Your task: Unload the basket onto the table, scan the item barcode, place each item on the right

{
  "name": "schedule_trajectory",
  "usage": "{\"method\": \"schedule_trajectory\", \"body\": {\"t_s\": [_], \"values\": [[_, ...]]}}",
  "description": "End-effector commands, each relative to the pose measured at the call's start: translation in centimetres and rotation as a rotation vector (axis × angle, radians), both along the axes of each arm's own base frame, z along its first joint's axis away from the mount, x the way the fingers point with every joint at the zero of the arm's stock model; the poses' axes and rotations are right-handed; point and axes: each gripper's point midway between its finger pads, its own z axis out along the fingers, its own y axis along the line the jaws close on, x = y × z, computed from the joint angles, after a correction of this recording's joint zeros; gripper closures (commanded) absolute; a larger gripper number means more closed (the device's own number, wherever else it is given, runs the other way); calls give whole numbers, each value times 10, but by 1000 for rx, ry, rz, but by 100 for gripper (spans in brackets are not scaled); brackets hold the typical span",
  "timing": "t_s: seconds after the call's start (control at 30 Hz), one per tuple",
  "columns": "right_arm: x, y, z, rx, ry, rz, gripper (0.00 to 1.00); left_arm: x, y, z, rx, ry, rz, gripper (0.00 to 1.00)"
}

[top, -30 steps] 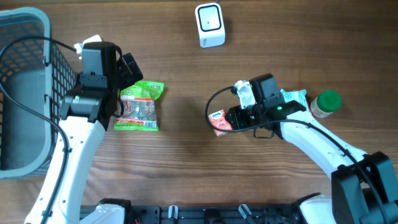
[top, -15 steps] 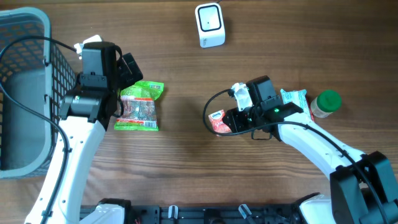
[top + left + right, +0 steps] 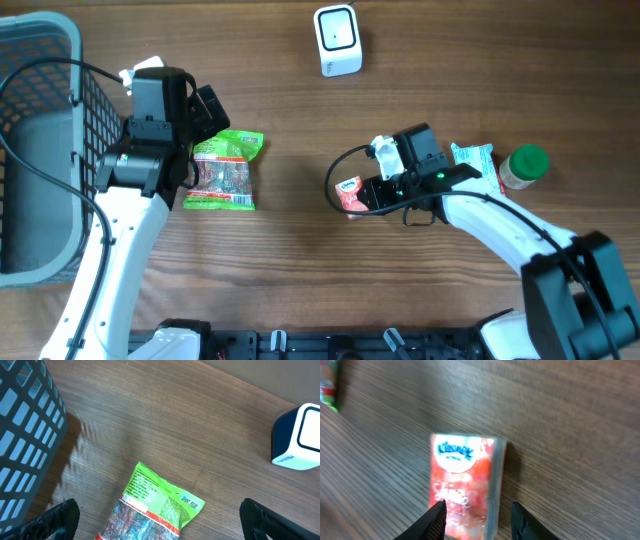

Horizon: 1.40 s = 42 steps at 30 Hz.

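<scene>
A red tissue pack (image 3: 465,480) is at mid-table, just below the fingers of the right gripper (image 3: 477,515), whose jaws stand part open above it; they do not clamp it yet. The white scanner (image 3: 337,40) stands well apart at the far edge, so by the look of it nothing is scanned yet: gripping, carrying and presenting the barcode remain. The left gripper (image 3: 160,520) hangs wide open over a green bag (image 3: 222,170).
</scene>
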Motion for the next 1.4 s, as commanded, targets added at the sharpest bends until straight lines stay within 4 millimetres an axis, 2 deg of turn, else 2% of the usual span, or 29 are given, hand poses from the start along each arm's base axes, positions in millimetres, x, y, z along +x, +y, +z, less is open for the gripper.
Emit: {"method": "schedule_trajectory", "body": {"t_s": [0.0, 0.2, 0.37, 0.5, 0.67, 0.83, 1.03, 1.37], "values": [[-7, -2, -20, -21, 56, -6, 57, 2, 5, 6, 14, -14, 13, 0], [-8, 1, -27, -10, 74, 1, 58, 2, 5, 6, 14, -14, 13, 0], [-8, 1, -27, -11, 76, 0, 62, 2, 5, 6, 14, -14, 13, 0], [-8, 1, -29, -12, 76, 1, 58, 2, 5, 6, 14, -14, 13, 0], [-3, 3, -28, -2, 56, 1, 58, 2, 5, 6, 14, -14, 13, 0], [-1, 11, -20, 40, 50, 16, 58, 2, 5, 6, 14, -14, 13, 0], [8, 15, -1, 66, 2, 19, 58, 2, 5, 6, 14, -14, 13, 0], [17, 12, -1, 40, -38, 1, 58, 2, 5, 6, 14, -14, 13, 0]]}}
